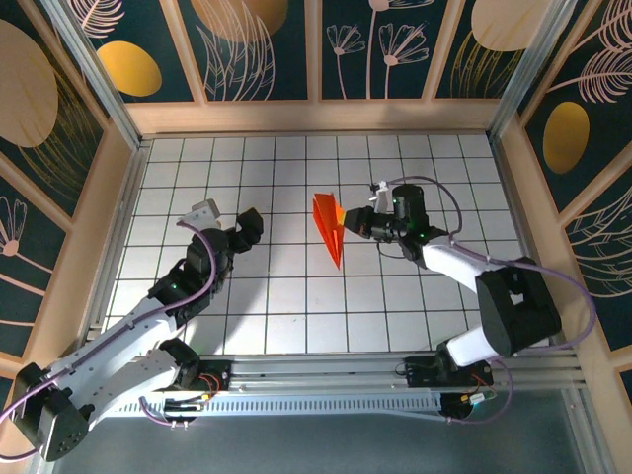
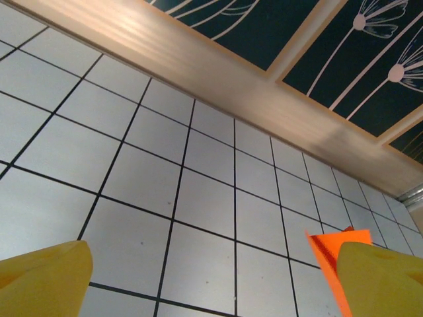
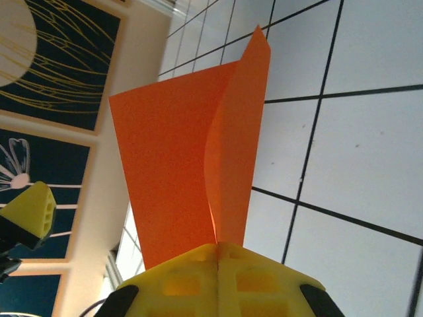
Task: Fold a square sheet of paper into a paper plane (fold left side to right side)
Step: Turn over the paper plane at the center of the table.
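Paper plane [image 1: 329, 225]: orange, folded, around the middle of the white grid surface [image 1: 296, 316], slightly towards the far edge. Wide end faces the far edge, pointed end faces the near edge. It is held up off the surface.

Right tool [image 1: 348, 219]: fingers pressed together, clamped on the plane's right side. In the right wrist view the paper rises straight out from between the yellow fingers [image 3: 178, 284], a wide layer with a narrower creased flap over it.

Left tool [image 1: 249, 229]: fingers spread wide, nothing between them, touching nothing. It sits left of the plane, near but apart. In its wrist view an orange corner shows just behind one finger.
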